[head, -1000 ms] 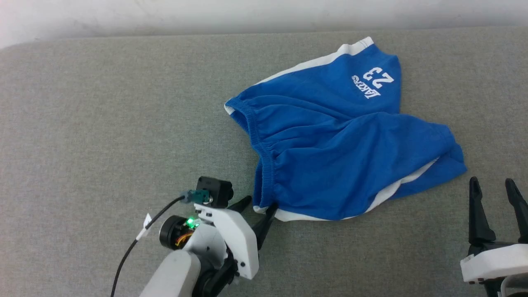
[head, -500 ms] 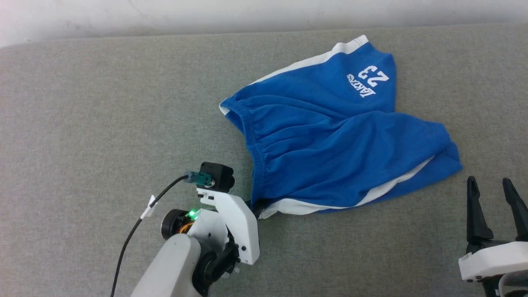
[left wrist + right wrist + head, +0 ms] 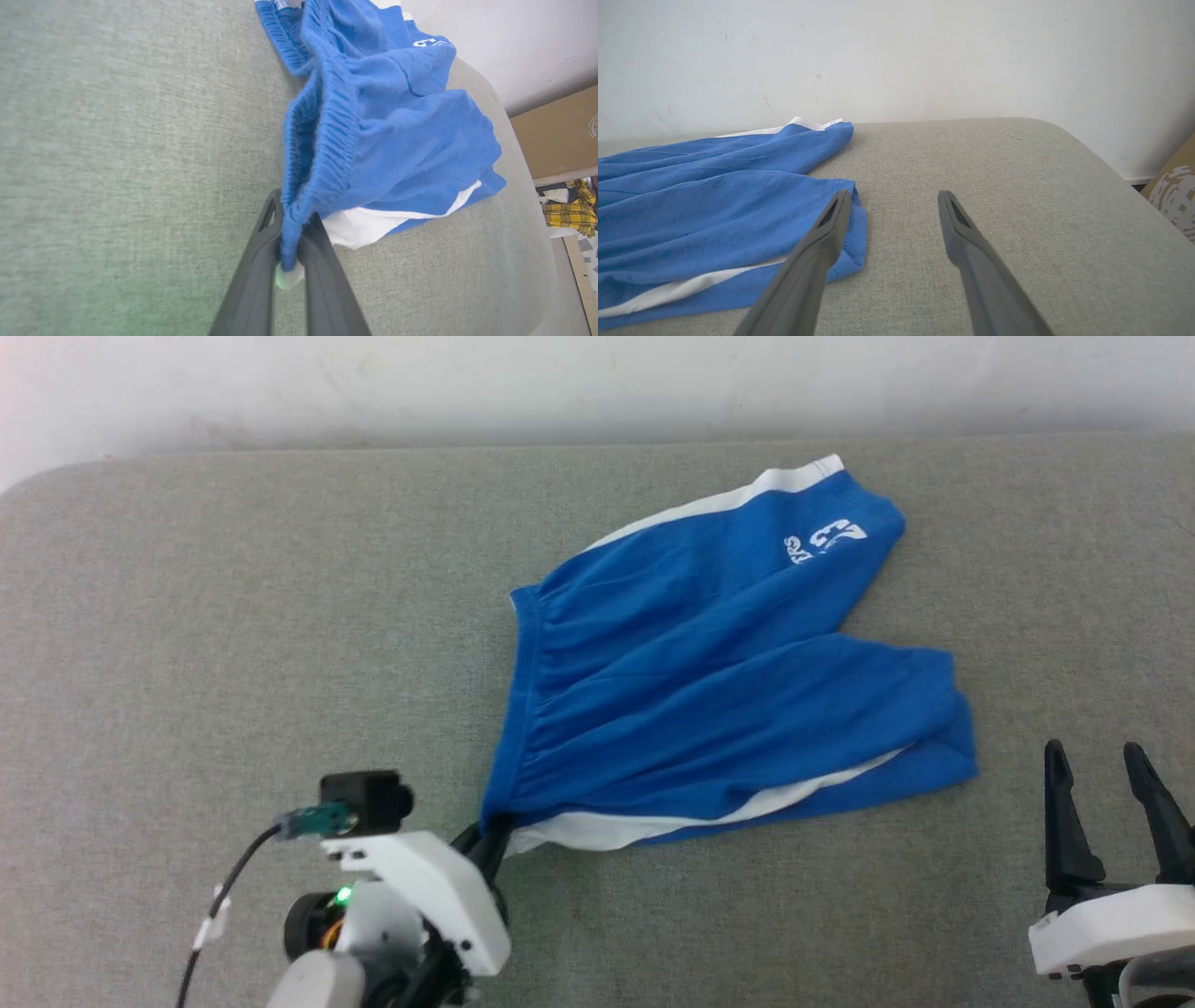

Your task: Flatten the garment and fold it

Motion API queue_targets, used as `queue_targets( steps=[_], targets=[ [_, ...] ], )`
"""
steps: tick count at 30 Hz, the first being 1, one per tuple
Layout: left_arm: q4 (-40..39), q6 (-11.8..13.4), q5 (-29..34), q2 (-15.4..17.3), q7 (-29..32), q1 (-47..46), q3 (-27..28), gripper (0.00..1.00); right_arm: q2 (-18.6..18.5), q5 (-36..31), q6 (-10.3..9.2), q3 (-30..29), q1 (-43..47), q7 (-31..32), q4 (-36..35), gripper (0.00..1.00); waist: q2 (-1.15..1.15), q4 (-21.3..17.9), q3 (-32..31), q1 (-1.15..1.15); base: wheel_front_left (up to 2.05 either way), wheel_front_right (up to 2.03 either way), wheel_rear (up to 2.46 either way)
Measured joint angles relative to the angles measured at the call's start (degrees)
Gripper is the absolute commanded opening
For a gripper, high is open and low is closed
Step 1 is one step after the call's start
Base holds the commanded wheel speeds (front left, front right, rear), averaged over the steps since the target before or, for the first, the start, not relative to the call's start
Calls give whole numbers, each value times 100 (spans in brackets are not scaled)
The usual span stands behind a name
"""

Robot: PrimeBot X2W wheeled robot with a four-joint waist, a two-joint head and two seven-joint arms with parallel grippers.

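Left gripper (image 3: 492,829), fingers together, clamped on the near waistband corner of the shorts (image 3: 709,691). The blue shorts lie on a grey cushion (image 3: 233,616), toward its right half, with the legs pointing away to the right. Right gripper (image 3: 1094,753) hangs with its fingers apart, near the closer leg hem and apart from it.

The left wrist view shows what the head view hides: gathered blue elastic pinched between the two dark fingers, white stripe cloth just beside them, and a cardboard box (image 3: 556,135) past the cushion's end. The right wrist view shows both leg hems lying low on the cushion.

A second ago the left fingers stood apart at that corner. They have since closed, the fabric has drawn into straight folds toward them, and the white number is now partly folded under.
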Motion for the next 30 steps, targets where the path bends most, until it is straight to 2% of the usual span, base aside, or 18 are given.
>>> queue_targets(
  steps=[8, 16, 20, 30],
  targets=[
    [-432, 127, -157, 104, -43, 499, 209, 0, 0, -219, 0, 220, 116, 416, -58, 100, 0, 75, -70, 0, 0, 0, 0],
    [-467, 123, -198, 25, -98, 505, 115, 0, 0, -866, 1, 731, -92, 1623, -62, 100, 0, 78, 38, 1, 0, 0, 0],
    [-441, 101, -197, -3, -131, 403, 41, 0, -49, -948, 1, 867, -380, 2102, 70, 100, 0, 102, 135, 1, 0, 0, 0],
    [-297, 19, -197, -36, -208, 224, -34, 0, -316, -881, 1, 1020, -812, 2547, 392, 100, 0, 242, 334, 1, 0, 0, 0]
  ],
)
